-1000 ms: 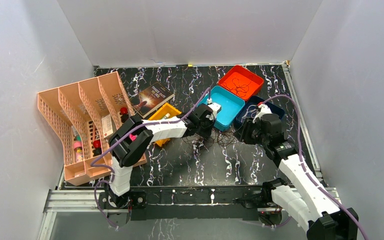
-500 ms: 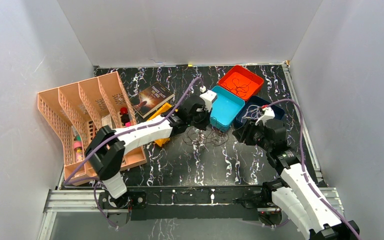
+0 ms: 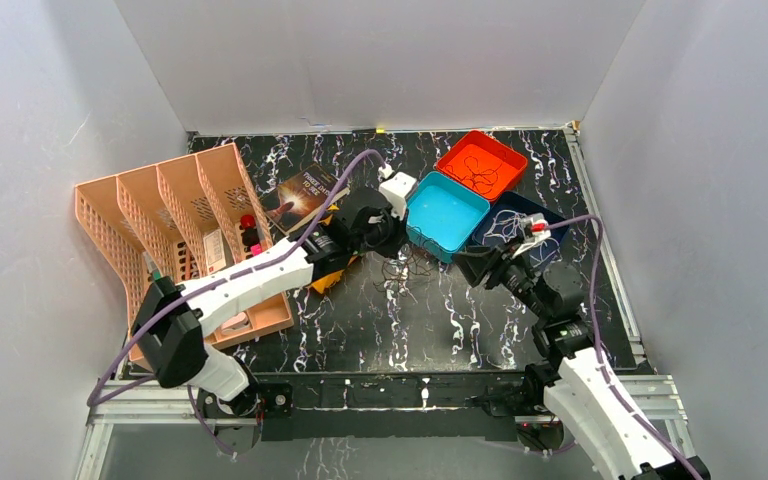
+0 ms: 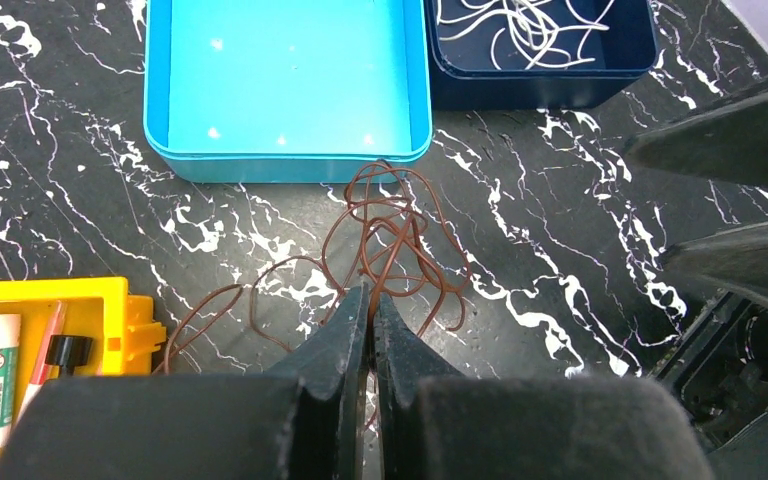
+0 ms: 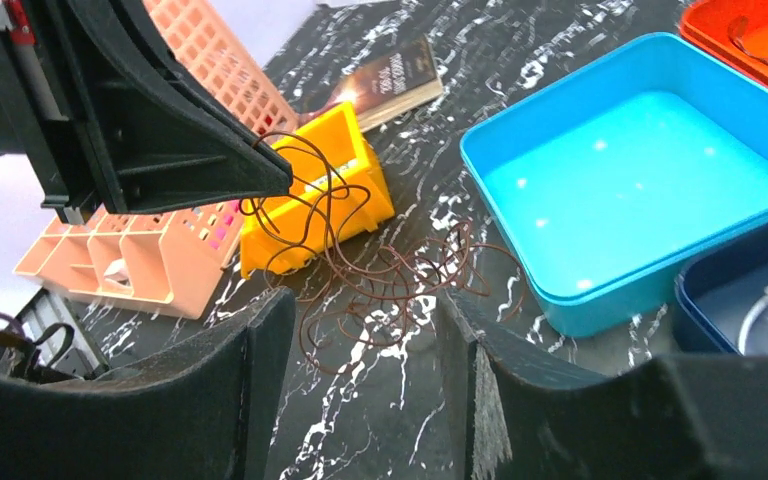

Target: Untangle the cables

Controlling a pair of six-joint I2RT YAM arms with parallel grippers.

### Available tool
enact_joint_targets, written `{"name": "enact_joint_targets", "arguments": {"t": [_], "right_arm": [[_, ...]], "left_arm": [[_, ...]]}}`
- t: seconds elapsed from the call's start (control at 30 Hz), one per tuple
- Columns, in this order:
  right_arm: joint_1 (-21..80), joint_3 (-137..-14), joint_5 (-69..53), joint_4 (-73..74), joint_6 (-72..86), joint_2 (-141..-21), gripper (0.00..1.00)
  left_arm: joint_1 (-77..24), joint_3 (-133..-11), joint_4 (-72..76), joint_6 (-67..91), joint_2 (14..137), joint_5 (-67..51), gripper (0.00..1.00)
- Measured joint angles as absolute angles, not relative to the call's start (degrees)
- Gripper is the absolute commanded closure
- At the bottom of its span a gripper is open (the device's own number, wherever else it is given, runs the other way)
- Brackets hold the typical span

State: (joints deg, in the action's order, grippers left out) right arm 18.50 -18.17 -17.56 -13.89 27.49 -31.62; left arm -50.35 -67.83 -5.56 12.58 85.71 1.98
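Note:
A tangle of thin brown cables (image 4: 400, 255) lies on the black marbled table just in front of the teal tray (image 4: 290, 165). My left gripper (image 4: 370, 297) is shut on one brown strand and holds it up off the table, and loops trail down to the pile (image 5: 390, 280). In the top view the left gripper (image 3: 395, 248) sits at the pile's left. The right gripper (image 3: 468, 265) sits at its right, open, with nothing between its fingers. From the right wrist, the right gripper (image 5: 362, 305) faces the pile. Pale cables (image 4: 520, 20) lie in the dark blue tray (image 4: 540, 90). More brown cables (image 3: 478, 172) lie in the red tray (image 3: 505, 150).
A yellow box (image 4: 80, 300) holding a glue stick and small items stands left of the pile. A pink slotted file organizer (image 3: 170, 230) fills the left side, and a dark book (image 3: 307, 195) lies beside it. The teal tray holds nothing.
The left arm has risen with a brown strand pinched, drawing the tangle along. The right gripper has opened wider and risen.

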Motion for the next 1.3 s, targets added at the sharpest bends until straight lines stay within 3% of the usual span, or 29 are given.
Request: {"name": "enact_joint_targets", "arguments": {"t": [0.33, 0.57, 1.3], "right_arm": [[23.49, -16.14, -24.01, -32.29, 22.39, -40.60, 0.35], [30.76, -16.40, -22.70, -36.29, 13.26, -43.16, 0.37], [33.15, -20.60, -23.55, -43.07, 6.61, -51.53, 0.45]], "left_arm": [[-50.35, -66.46, -8.32, 11.11, 81.73, -2.09, 1.00], [-50.35, -65.98, -10.76, 8.82, 80.09, -7.01, 1.00], [-50.35, -65.98, -14.76, 3.14, 77.25, -14.94, 1.00]]}}
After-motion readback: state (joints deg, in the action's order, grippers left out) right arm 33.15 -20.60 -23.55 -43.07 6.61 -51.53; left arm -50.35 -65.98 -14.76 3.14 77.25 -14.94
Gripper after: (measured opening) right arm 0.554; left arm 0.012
